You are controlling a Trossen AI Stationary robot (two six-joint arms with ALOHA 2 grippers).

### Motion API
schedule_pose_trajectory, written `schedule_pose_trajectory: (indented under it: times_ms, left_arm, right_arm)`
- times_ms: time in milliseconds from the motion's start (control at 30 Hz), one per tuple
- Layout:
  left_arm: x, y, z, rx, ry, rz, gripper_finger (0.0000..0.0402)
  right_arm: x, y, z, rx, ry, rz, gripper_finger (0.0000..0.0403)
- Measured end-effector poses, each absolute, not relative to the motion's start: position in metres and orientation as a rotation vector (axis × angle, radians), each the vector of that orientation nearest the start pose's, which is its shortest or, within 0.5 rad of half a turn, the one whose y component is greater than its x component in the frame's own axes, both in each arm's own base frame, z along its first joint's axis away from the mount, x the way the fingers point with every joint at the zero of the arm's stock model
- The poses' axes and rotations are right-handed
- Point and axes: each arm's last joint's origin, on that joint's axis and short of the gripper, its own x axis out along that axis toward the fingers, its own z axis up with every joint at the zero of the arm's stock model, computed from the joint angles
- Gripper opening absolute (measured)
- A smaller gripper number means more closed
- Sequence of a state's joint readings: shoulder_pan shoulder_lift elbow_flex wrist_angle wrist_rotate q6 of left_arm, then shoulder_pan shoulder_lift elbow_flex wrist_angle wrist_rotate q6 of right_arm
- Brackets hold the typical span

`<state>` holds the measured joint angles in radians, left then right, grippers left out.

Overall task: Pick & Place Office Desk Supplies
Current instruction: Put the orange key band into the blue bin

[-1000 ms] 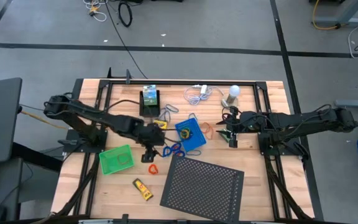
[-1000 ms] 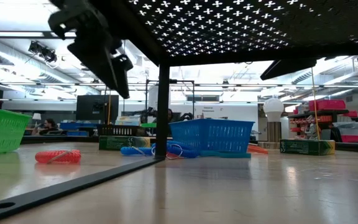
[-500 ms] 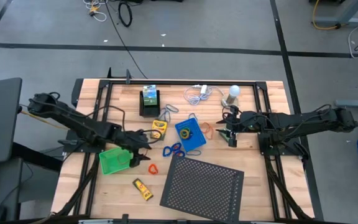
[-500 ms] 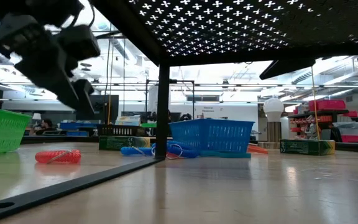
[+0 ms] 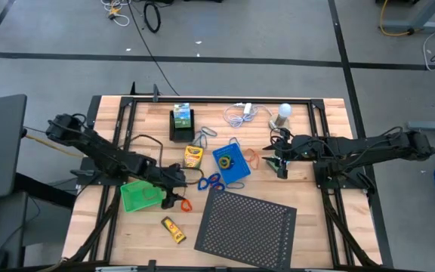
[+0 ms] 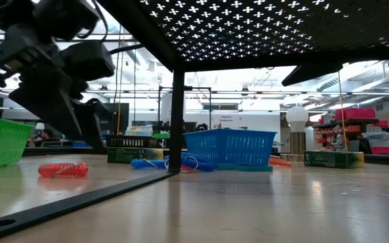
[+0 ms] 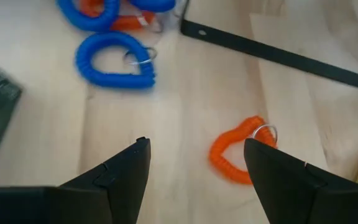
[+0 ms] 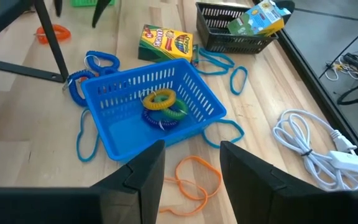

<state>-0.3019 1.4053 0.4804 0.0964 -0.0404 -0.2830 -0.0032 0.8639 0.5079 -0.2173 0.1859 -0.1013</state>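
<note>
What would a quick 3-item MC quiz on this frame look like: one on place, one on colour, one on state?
1. Where is the crayon box?
A. on the table beside the blue tray
B. inside the green tray
C. in the right gripper

2. What colour is the coil loop ahead of the left gripper?
A. blue
B. orange
C. white

3. The left gripper is:
A. shut on a loop
B. open, empty
C. out of view

Key: 1 A, it lies on wood next to the blue tray. 2 B, left wrist view shows orange. 3 B, its fingers stand apart with bare table between.
</note>
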Motion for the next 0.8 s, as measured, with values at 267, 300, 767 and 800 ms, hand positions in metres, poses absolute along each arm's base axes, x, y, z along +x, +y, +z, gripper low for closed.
schedule_pose_trajectory:
  times_ms: [267,300,767,800]
  left_arm:
    - [0.247,-0.078,0.122,-0.073,0.987,-0.184,0.0263]
    - [0.249,-0.078,0.121,-0.069,0.994,-0.186,0.0263]
    - [0.258,-0.082,0.123,-0.049,1.065,-0.176,0.0191]
    - [0.258,-0.083,0.122,-0.051,1.064,-0.176,0.0179]
  right_arm:
    - [0.18,-0.006,0.223,-0.154,0.582,-0.16,0.0164]
    - [0.18,-0.006,0.223,-0.157,0.583,-0.159,0.0164]
    - [0.18,-0.006,0.223,-0.171,0.587,-0.156,0.0164]
    - [0.18,-0.006,0.223,-0.172,0.587,-0.156,0.0164]
